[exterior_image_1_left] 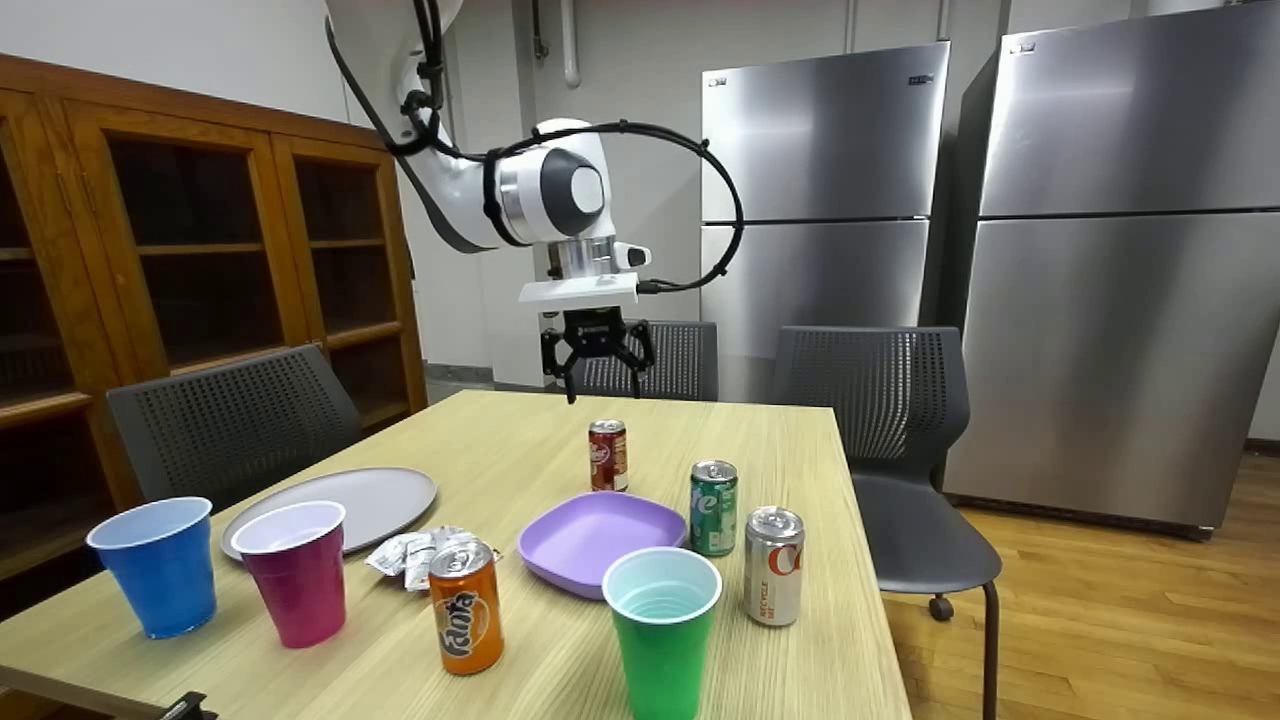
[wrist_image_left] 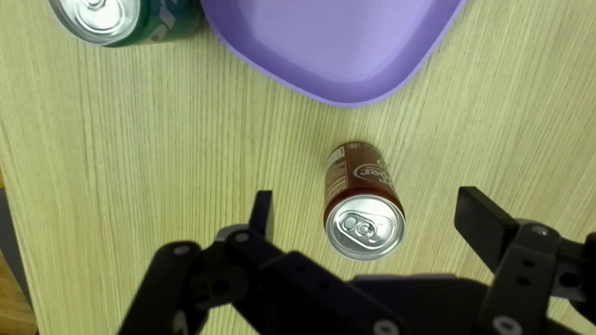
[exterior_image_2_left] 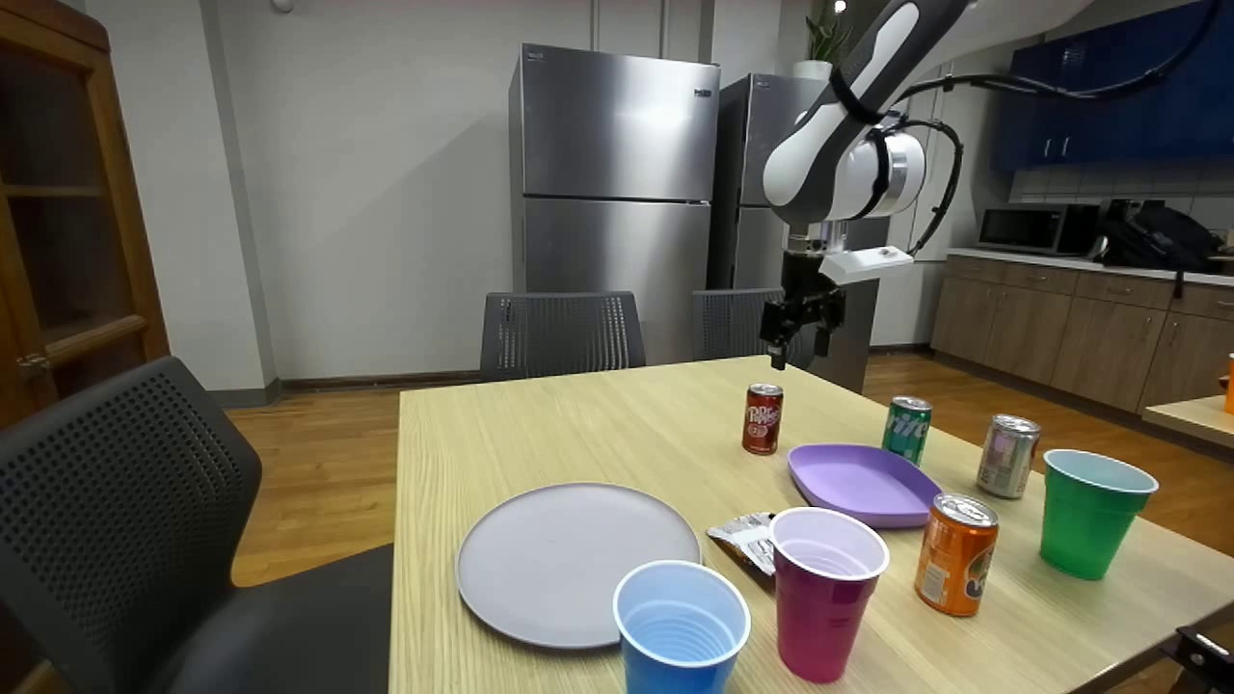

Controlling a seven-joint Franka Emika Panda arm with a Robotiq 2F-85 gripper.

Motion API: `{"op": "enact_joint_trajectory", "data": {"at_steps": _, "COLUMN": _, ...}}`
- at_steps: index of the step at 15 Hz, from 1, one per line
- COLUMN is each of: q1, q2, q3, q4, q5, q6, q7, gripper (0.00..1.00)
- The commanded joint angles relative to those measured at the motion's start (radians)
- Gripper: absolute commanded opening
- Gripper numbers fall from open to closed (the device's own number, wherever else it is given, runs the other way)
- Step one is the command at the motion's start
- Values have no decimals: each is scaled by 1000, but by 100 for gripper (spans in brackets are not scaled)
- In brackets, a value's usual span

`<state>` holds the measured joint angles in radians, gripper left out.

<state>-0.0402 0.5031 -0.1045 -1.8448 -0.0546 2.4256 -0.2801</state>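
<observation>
My gripper [exterior_image_1_left: 604, 394] hangs above the table, fingers spread wide with nothing between them. Just below it stands an upright dark red Dr Pepper can [exterior_image_1_left: 608, 460], lower than the fingertips and apart from them. In the wrist view the same red can [wrist_image_left: 361, 179] appears between the two fingers [wrist_image_left: 484, 223], its silver lid toward the camera. A purple square plate [wrist_image_left: 344, 51] lies close to the can, and a green Sprite can [wrist_image_left: 170, 21] stands beside that plate. Both exterior views show the purple plate [exterior_image_2_left: 858, 487] and the Sprite can [exterior_image_2_left: 907, 431] too.
A silver can [exterior_image_1_left: 773, 575], an orange Fanta can [exterior_image_1_left: 467, 615] and a green cup [exterior_image_1_left: 665, 655] stand round the purple plate. Foil packets [exterior_image_1_left: 425, 552], a grey plate [exterior_image_1_left: 370, 495], a magenta cup [exterior_image_1_left: 297, 580] and a blue cup [exterior_image_1_left: 160, 575] are farther off. Chairs [exterior_image_1_left: 870, 400] flank the table.
</observation>
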Motion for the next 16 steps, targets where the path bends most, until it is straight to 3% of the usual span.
{"op": "enact_joint_trajectory", "data": {"at_steps": 1, "q1": -23, "q2": 21, "q3": 28, "q4": 46, "q5": -24, "q6": -44, "q7": 16, "gripper": 100}}
{"op": "enact_joint_trajectory", "data": {"at_steps": 2, "q1": -26, "q2": 10, "q3": 30, "q4": 8, "q5": -22, "q6": -4, "q7": 14, "gripper": 100}}
{"op": "enact_joint_trajectory", "data": {"at_steps": 16, "q1": -6, "q2": 55, "q3": 26, "q4": 26, "q5": -31, "q6": -4, "q7": 73, "gripper": 100}}
